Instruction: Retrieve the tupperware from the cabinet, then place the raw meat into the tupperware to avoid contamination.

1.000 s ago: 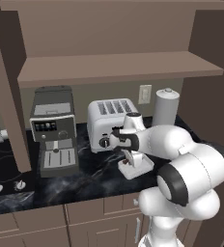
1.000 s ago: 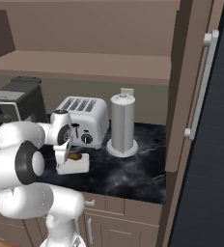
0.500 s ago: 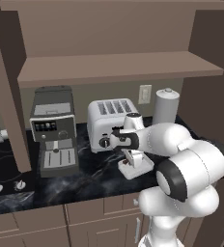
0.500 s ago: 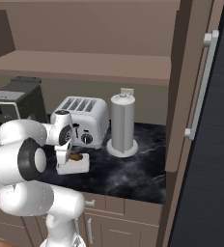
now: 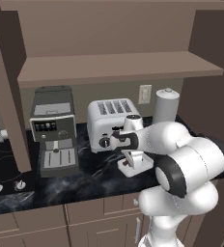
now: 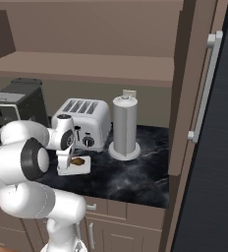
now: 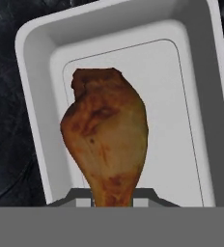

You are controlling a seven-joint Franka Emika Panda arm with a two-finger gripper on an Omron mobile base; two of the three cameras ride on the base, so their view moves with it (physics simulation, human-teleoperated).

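White tupperware (image 7: pixel 191 96) sits on the worktop (image 6: pixel 135 172) near its front edge, before the toaster (image 5: pixel 109 120). The gripper (image 7: pixel 113 198) grips the raw meat (image 7: pixel 106 140) by its narrow end — directly above the tupperware, long axis along the tupperware's length.

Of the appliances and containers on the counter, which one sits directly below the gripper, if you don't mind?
The tupperware, the shallow white tray; the gripper holds the raw meat over it, unlike the toaster behind.

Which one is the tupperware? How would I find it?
Look at the black counter and find the silver toaster. Right in front of it sits the tupperware, a small flat white tray with meat over it, much lower than the tall grey cylinder beside it.
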